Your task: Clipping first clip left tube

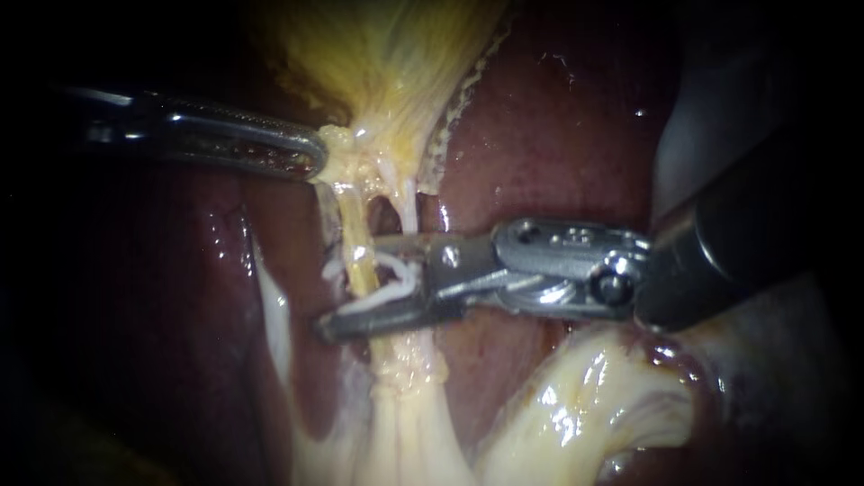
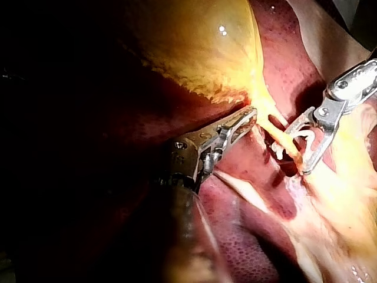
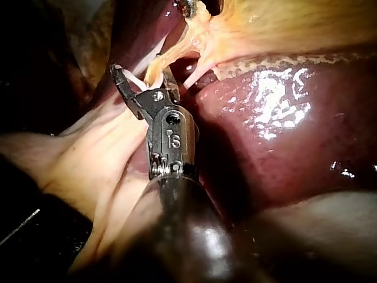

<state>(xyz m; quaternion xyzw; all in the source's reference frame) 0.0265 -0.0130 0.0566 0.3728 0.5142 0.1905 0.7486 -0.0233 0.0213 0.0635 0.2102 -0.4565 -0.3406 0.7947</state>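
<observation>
Nearest the lens is the dark shaft of my right instrument, which ends in two jaws standing wide apart. The left tube, a thin yellow strand, runs through the gap between those jaws, roughly square to them. A white clip sits in the same gap, its bend toward the root of the jaws and its legs on either side of the tube, not yet pressed together. Just beside the left tube, toward the hinge, the paler right tube meets the upper jaw; whether it also passes between the jaws I cannot tell. Beyond the upper jaw both tubes rise into the narrow end of the yellow gallbladder. There my left instrument has its jaws closed on that pale neck tissue, well clear of the clip. Dark red liver lies behind both instruments, and a glistening pale fold lies under the right instrument's wrist.
</observation>
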